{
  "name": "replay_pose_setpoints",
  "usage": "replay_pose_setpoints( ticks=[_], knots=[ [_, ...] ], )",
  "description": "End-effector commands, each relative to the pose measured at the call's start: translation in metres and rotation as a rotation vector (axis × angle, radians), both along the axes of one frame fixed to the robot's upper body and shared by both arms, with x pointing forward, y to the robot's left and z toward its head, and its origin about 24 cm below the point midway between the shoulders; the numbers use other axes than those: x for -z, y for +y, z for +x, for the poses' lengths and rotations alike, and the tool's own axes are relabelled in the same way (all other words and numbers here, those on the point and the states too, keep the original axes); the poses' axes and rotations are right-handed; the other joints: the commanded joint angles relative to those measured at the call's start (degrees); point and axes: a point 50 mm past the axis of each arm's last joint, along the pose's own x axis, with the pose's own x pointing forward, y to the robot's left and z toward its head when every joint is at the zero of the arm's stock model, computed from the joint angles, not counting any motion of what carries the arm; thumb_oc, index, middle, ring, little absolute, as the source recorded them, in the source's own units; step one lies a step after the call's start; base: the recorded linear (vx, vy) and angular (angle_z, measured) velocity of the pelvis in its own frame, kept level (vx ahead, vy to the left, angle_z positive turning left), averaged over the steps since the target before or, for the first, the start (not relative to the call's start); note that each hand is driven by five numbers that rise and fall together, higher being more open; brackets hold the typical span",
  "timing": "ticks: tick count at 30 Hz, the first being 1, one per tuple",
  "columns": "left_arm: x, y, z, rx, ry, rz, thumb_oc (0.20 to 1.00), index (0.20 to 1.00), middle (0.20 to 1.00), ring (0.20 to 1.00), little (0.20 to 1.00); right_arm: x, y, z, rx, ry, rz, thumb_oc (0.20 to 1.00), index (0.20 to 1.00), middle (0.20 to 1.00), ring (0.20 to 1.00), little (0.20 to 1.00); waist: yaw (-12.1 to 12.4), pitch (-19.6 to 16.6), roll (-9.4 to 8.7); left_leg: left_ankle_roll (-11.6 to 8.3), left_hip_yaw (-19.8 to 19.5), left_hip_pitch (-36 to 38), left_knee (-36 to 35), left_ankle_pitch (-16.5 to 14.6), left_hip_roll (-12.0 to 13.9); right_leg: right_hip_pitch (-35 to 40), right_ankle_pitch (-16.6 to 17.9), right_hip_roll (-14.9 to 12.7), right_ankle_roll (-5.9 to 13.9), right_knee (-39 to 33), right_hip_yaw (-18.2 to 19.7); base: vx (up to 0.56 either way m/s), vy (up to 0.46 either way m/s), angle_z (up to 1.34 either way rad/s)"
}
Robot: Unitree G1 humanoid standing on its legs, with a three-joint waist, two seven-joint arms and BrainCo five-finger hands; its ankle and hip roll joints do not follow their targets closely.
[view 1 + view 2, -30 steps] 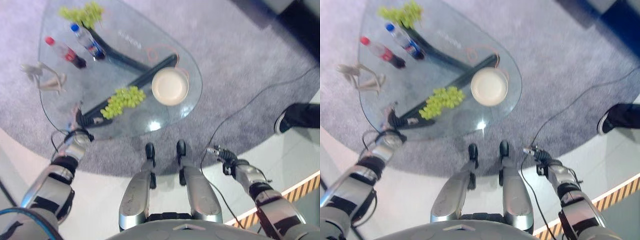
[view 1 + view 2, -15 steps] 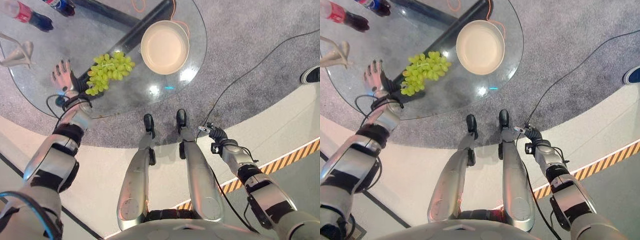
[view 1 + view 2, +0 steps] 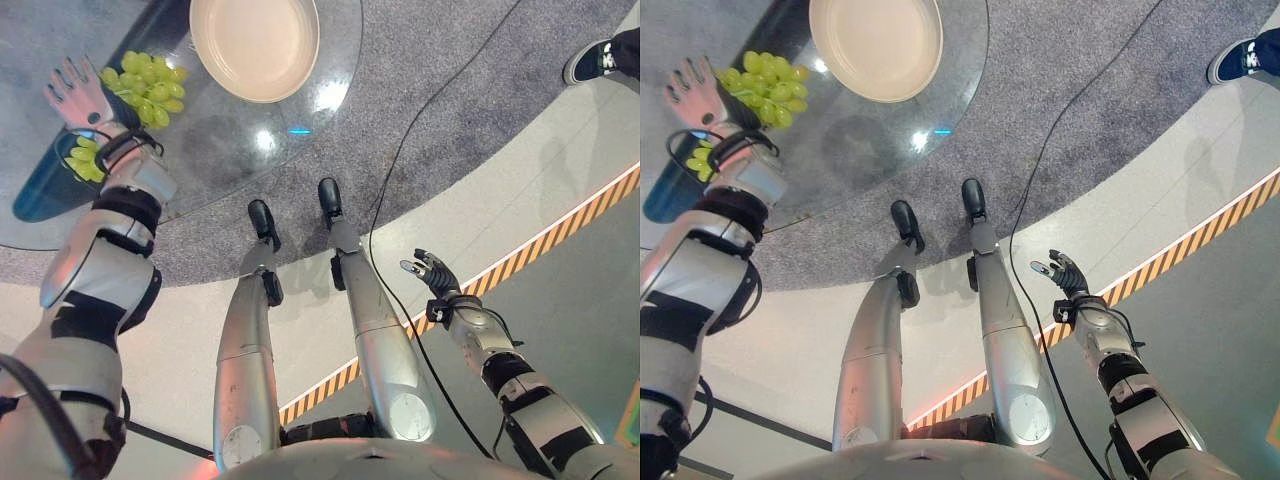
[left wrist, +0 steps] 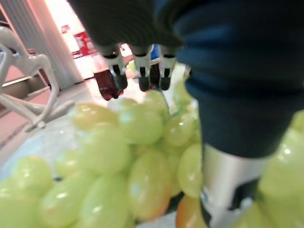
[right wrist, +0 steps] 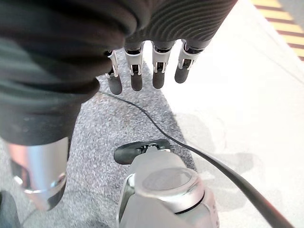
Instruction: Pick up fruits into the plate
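Lying on the glass surface (image 3: 230,130), the bunch of green grapes (image 3: 140,88) sits just beside the cream plate (image 3: 255,42), on the plate's left side and not in it. The bunch is elongated, its long axis running diagonally from near the plate's rim down toward the surface's near-left edge; a further part of it shows on the near side of the wrist (image 3: 82,160). The grapes are oval, glossy and yellow-green, packed close together; in the left wrist view (image 4: 118,156) a few show a faint orange tinge at their undersides.

The left hand (image 3: 78,92) is over the bunch with its fingers (image 4: 142,71) straight and spread apart, holding nothing; whether the palm touches the grapes cannot be told. Past the fingertips in the left wrist view stands a bottle (image 4: 105,80) with dark contents, and a white stand (image 4: 28,95) is on the surface to one side.

The surface is transparent and rounded, with a dark base (image 3: 45,180) visible through it. It stands on grey carpet (image 3: 450,90), which borders a pale floor (image 3: 520,170) marked by a yellow-and-black striped line (image 3: 560,225). A person's shoe (image 3: 590,60) rests on the carpet far right.

The right hand (image 3: 430,275) hangs low over the floor, well apart from the surface, its fingers (image 5: 137,71) straight and empty.
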Motion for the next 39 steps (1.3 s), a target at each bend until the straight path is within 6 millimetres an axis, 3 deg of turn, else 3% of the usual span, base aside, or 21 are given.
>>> replay_pose_setpoints(
  ticks=[1, 6, 7, 16, 24, 31, 35, 39],
  knots=[
    [-0.004, 0.028, -0.012, -0.090, 0.045, 0.047, 1.000, 1.000, 1.000, 1.000, 1.000, 0.006, 0.001, -0.011, -0.004, -0.018, 0.048, 1.000, 1.000, 1.000, 1.000, 1.000, 0.12, -1.92, -2.05, -0.16, -6.40, 0.48, 3.24, -5.42, -3.53, -0.16, -5.20, 4.89, 0.15, 5.94, -2.72, 0.09, -0.043, -0.09],
    [0.001, 0.033, -0.013, -0.125, 0.128, 0.017, 1.000, 1.000, 1.000, 1.000, 1.000, 0.004, -0.001, -0.010, 0.016, -0.044, 0.093, 1.000, 1.000, 1.000, 1.000, 1.000, -0.55, -1.92, -2.68, -0.05, -6.52, -2.18, 5.40, -6.59, -3.56, -2.64, -5.27, 5.50, 0.10, 7.46, -2.39, 0.06, -0.020, -0.06],
    [0.002, 0.035, -0.015, -0.140, 0.143, 0.013, 0.200, 0.200, 0.200, 0.200, 0.200, 0.003, 0.000, -0.010, 0.018, -0.055, 0.108, 1.000, 1.000, 1.000, 1.000, 1.000, -0.74, -1.92, -2.81, 0.00, -6.59, -2.56, 5.58, -6.79, -3.59, -3.05, -5.33, 5.64, 0.10, 7.66, -2.23, 0.05, -0.024, -0.05],
    [0.012, 0.043, -0.020, -0.190, 0.218, 0.025, 0.200, 0.200, 0.200, 0.200, 0.200, -0.006, 0.005, -0.005, 0.001, -0.109, 0.156, 1.000, 1.000, 1.000, 1.000, 1.000, -1.25, -1.92, -3.12, -0.35, -6.74, -4.09, 5.94, -6.92, -3.47, -4.86, -5.14, 5.96, 0.06, 8.27, -2.31, 0.02, -0.020, -0.12],
    [0.030, 0.031, -0.014, -0.097, 0.176, -0.012, 0.200, 0.200, 0.200, 0.200, 0.200, -0.007, 0.010, -0.005, -0.019, -0.107, 0.147, 1.000, 1.000, 1.000, 1.000, 1.000, -0.79, -1.92, -2.36, -0.31, -7.01, -0.92, 3.91, -6.22, -3.62, -2.48, -5.31, 6.38, 0.01, 7.78, -1.74, 0.00, -0.002, -0.01],
    [0.046, 0.012, -0.005, 0.095, 0.052, -0.171, 0.200, 0.200, 0.200, 0.200, 0.200, -0.005, 0.012, -0.009, -0.028, -0.110, 0.135, 1.000, 1.000, 1.000, 1.000, 1.000, 0.74, -1.92, -0.93, -0.06, -7.64, 6.08, 0.20, -4.81, -4.06, 3.80, -5.86, 6.48, -0.13, 6.35, -1.88, -0.03, -0.006, 0.07],
    [0.071, -0.006, -0.001, 0.318, 0.007, -0.390, 0.200, 0.200, 0.200, 0.200, 0.200, -0.006, 0.011, -0.012, -0.007, -0.115, 0.128, 1.000, 1.000, 1.000, 1.000, 1.000, 2.16, -1.92, 1.19, 0.06, -7.77, 13.33, -2.88, -4.54, -4.29, 10.08, -6.98, 4.79, 0.16, 5.16, -2.83, 0.00, -0.009, 0.02],
    [0.085, -0.021, -0.002, 0.509, 0.040, -0.477, 0.200, 0.200, 0.200, 0.200, 0.200, -0.011, 0.005, -0.013, 0.006, -0.135, 0.115, 1.000, 1.000, 1.000, 1.000, 1.000, 3.08, -1.92, 3.18, 0.00, -7.90, 20.49, -5.23, -4.66, -4.34, 17.13, -7.70, 2.67, 0.49, 3.14, -4.00, 0.03, -0.004, 0.13]
  ],
)
